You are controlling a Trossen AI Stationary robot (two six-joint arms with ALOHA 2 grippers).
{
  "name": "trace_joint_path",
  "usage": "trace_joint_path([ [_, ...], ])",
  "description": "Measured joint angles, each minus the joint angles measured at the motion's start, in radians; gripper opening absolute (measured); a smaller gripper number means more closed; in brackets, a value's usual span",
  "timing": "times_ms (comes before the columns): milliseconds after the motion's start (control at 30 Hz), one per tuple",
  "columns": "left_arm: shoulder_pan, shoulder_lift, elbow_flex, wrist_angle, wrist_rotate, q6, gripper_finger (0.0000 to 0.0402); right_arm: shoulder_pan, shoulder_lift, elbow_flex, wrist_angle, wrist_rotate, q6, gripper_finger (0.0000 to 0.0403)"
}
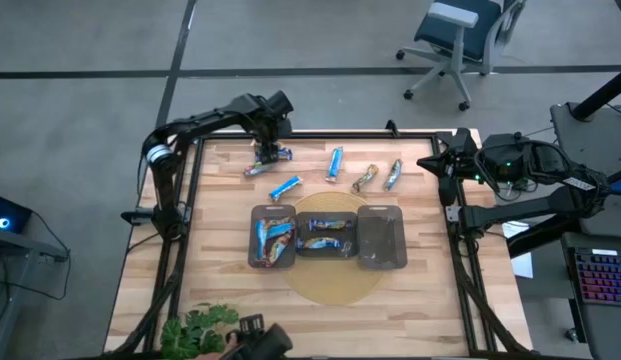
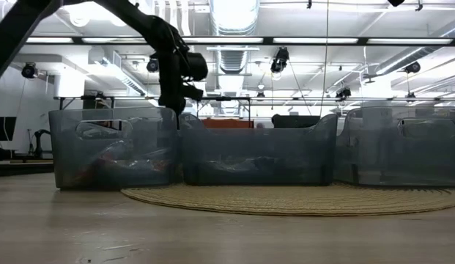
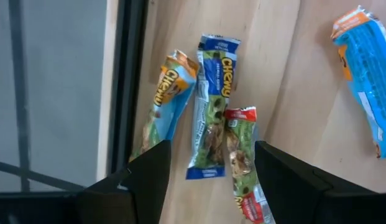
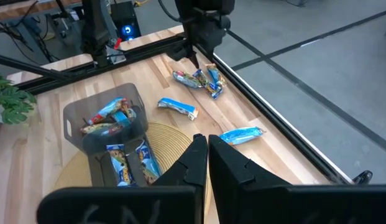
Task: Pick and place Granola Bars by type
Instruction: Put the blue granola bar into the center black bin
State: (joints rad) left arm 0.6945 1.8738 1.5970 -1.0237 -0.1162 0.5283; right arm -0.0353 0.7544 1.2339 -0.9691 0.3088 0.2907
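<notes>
At the table's far left, three Granola Bars lie flat on the wood in a cluster: a light blue and orange one, a dark blue one and a red and green one. My left gripper hangs open just above them, pointing steeply down, with its fingers on either side of the dark blue and red bars and touching nothing. More bars lie loose along the far side. My right gripper waits shut at the table's right edge.
Three dark translucent trays stand in a row on a round woven mat; the left and middle ones hold bars. Loose bars: blue, brownish, silver-blue. The black table frame runs close beside the cluster.
</notes>
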Motion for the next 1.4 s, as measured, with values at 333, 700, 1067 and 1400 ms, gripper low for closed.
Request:
trace_joint_path([
  [333, 0.0, 0.016, 0.001, 0.039, 0.01, -0.035, 0.0213, 0.0, 0.0, 0.0, -0.001, -0.001, -0.002, 0.0008],
  [700, 0.005, 0.065, 0.001, 0.084, 0.068, -0.055, 0.0213, 0.0, 0.0, -0.008, -0.021, -0.001, -0.002, 0.0009],
  [1067, 0.005, 0.135, 0.001, 0.093, 0.069, -0.054, 0.0213, 0.0, 0.0, -0.013, -0.023, -0.001, -0.002, 0.0008],
  [1400, 0.007, 0.177, 0.001, 0.141, 0.062, -0.029, 0.0213, 0.0, 0.0, -0.014, -0.023, -0.001, -0.002, 0.0008],
])
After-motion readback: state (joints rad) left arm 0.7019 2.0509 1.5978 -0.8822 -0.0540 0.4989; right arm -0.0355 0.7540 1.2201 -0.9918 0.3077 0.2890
